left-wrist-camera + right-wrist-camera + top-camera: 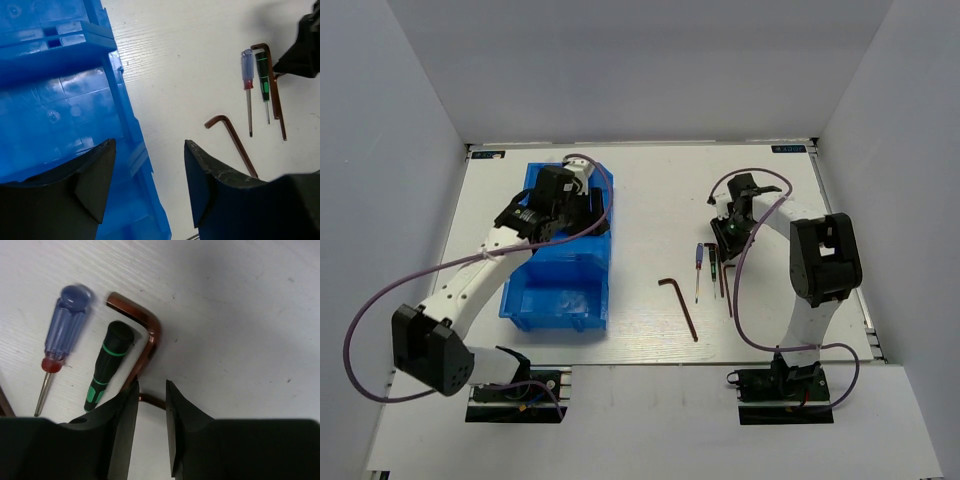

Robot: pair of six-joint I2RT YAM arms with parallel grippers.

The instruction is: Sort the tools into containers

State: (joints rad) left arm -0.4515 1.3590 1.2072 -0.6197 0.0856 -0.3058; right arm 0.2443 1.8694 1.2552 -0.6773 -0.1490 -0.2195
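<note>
The translucent blue bin (555, 285) stands at the left. My left gripper (582, 208) hovers open and empty over its far part; in the left wrist view the jaws (149, 142) straddle the bin's right wall (120, 95). On the table to the right lie a blue-handled screwdriver (699, 262), a green-and-black screwdriver (714, 264) and reddish-brown hex keys (680, 305). My right gripper (728, 230) is low over them, its jaws (152, 385) narrowly open. A hex key's short arm (150, 401) runs across the gap. Another hex key (150, 327) bends round the green screwdriver (107, 365).
The blue screwdriver (62, 330) lies left of the green one. The separate hex key (235, 142) lies nearer the bin on the white table (650, 200). Grey walls enclose the table on three sides.
</note>
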